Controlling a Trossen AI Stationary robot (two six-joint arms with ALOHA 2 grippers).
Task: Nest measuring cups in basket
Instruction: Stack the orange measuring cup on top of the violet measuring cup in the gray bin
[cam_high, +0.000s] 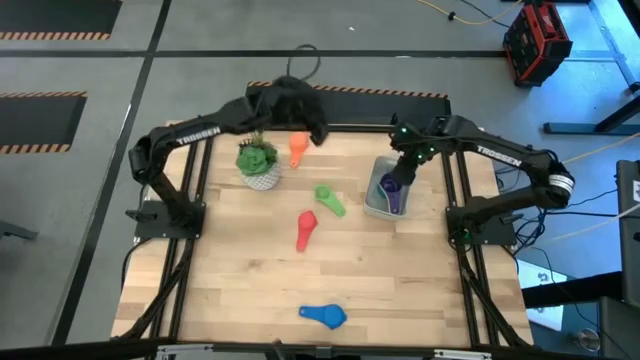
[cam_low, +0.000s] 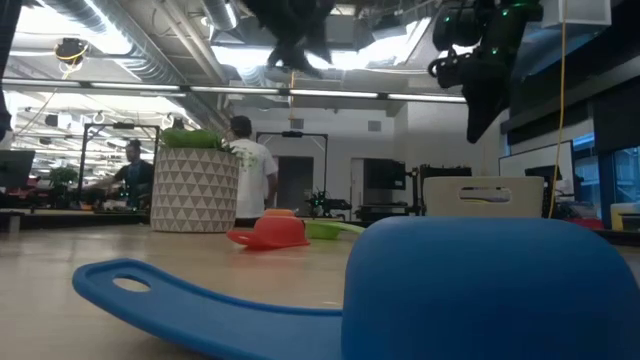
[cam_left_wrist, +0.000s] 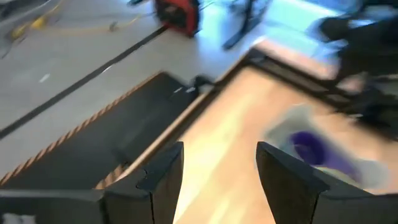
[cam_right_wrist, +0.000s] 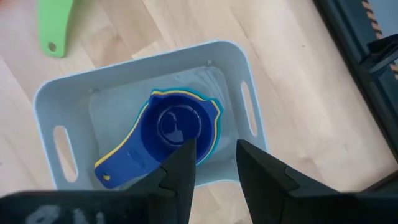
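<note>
The basket stands at the table's right and holds nested measuring cups: a purple one on top, with yellow and teal rims showing under it. My right gripper hangs open above them, fingers pointing down, with nothing between them. An orange cup, a green cup, a red cup and a blue cup lie loose on the table. My left gripper is open and empty. It is raised high over the table's far middle, beside the orange cup, and faces the basket.
A white pot with a green plant stands at the far left, close to the orange cup. The blue cup lies at the near edge, right before the low camera. People stand in the room behind the table.
</note>
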